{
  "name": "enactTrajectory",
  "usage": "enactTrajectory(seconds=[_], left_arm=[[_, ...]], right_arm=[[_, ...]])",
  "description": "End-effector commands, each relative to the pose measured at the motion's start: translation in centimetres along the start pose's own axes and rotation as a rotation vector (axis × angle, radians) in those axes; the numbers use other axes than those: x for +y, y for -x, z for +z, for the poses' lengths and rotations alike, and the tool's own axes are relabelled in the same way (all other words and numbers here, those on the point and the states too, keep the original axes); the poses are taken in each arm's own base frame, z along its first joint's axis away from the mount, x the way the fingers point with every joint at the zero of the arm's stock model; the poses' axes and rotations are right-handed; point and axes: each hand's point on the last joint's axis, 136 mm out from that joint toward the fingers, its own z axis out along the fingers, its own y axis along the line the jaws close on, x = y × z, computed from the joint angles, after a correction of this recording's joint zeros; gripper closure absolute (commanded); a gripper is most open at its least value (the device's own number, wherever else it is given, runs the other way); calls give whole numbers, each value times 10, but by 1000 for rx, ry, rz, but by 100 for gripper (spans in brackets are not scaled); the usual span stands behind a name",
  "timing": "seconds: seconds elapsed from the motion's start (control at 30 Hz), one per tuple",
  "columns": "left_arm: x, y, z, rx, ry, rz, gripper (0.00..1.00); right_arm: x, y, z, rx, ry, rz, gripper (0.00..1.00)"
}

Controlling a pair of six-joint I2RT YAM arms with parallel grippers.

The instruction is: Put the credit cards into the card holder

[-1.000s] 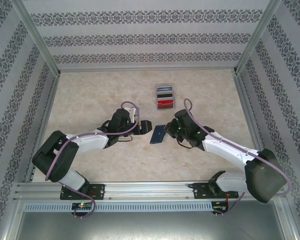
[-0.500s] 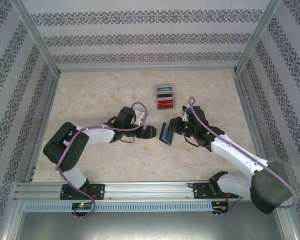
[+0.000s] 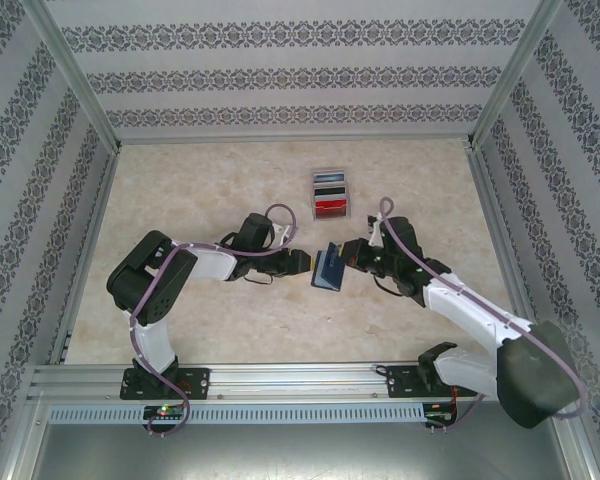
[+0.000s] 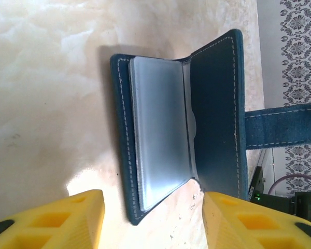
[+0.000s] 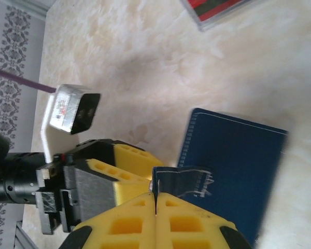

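The navy card holder (image 3: 329, 270) stands half open on the table between the two arms. In the left wrist view the card holder (image 4: 217, 119) shows clear inner sleeves (image 4: 160, 129) and its clasp tab (image 4: 280, 127) stretched to the right. My right gripper (image 5: 155, 194) is shut on that clasp tab (image 5: 189, 179) and holds one flap up; it sits just right of the holder (image 3: 348, 254). My left gripper (image 4: 153, 202) is open, its yellow fingers either side of the holder's near edge, close on the left (image 3: 302, 263). The credit cards (image 3: 330, 195), red and dark, stand in a clear rack.
The clear slotted rack (image 3: 331, 178) stands behind the holder, towards the table's middle back; a corner of the rack (image 5: 217, 10) shows in the right wrist view. Patterned walls and metal posts enclose the beige table (image 3: 180, 190).
The holder, flat on the table a second ago, has been lifted by its tab and opened. My left arm has reached right up to it, and its jaws have narrowed.
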Motion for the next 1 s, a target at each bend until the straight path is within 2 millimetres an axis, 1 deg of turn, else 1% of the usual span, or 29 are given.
enactTrajectory(seconds=[0.0,0.07,0.2,0.37,0.53,0.57,0.7,0.83,0.87,0.9,0.97], left_arm=[[-2,7,-4,-27,5,31,48],[-1,6,-3,-16,15,30,48],[-4,6,0,-3,18,37,46],[-5,4,10,22,23,28,43],[-6,0,22,47,31,29,43],[-6,0,24,51,29,23,44],[-7,0,30,41,23,17,57],[-11,2,35,46,-7,6,85],[-12,4,35,42,-12,5,89],[-13,4,35,41,-15,8,91],[-14,5,35,42,-12,18,91]], right_arm=[[-31,-15,-10,25,-37,35,100],[-50,-21,-17,32,-66,79,100],[-71,-26,-26,39,-98,117,100],[-101,-26,-35,34,-213,189,100],[-115,-24,-34,60,-279,194,100],[-115,-24,-32,72,-279,195,100],[-111,-24,-26,99,-254,190,100],[-110,-21,-23,107,-248,185,100],[-109,-21,-23,106,-244,183,100],[-108,-20,-23,104,-241,178,100],[-110,-18,-23,100,-255,166,100]])
